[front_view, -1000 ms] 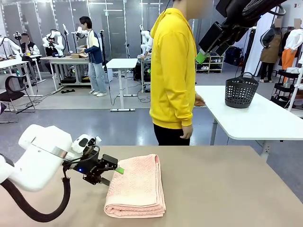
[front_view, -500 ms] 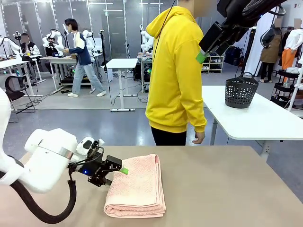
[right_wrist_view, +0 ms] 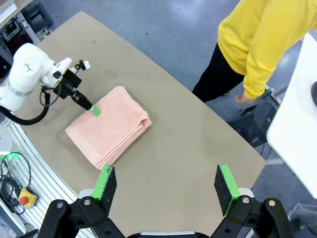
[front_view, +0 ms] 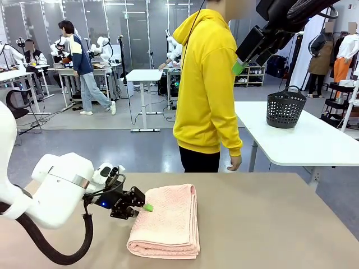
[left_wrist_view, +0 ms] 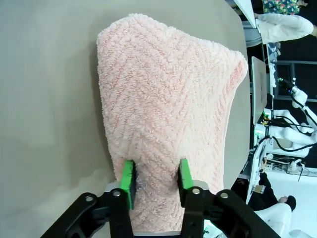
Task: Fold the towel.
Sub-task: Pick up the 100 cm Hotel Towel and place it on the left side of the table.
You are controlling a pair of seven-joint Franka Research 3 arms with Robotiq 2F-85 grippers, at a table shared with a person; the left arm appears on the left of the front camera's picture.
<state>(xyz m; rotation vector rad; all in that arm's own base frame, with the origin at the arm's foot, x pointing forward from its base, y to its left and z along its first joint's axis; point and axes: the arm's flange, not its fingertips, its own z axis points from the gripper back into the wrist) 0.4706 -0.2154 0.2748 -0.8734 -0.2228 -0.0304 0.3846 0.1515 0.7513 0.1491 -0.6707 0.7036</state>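
The towel (front_view: 166, 220) lies folded in a thick stack on the worktop (front_view: 269, 224), toward my near edge and a little to my left of the middle, its rounded fold facing me and its long side running away toward the far edge where the person (front_view: 207, 84) in a yellow hoodie stands. My left gripper (front_view: 147, 207) reaches in low from the left edge side and is closed on the towel's left side: in my left wrist view the green pads (left_wrist_view: 128, 177) press into the pink pile with a ridge of herringbone cloth pinched between them. The rest of the towel spreads flat ahead of that gripper, its far corners rounded and resting on the worktop. My right gripper (front_view: 240, 67) hangs high above the worktop's far right part, well apart from the towel, its jaws spread wide with nothing between them; from its wrist view I look down on the whole stack, my left arm (right_wrist_view: 29, 74) beside it, and the person's hand (right_wrist_view: 243, 97) hanging past the far edge. A black basket (front_view: 285, 108) stands on a white table (front_view: 314, 140) behind the person, apart from my worktop.
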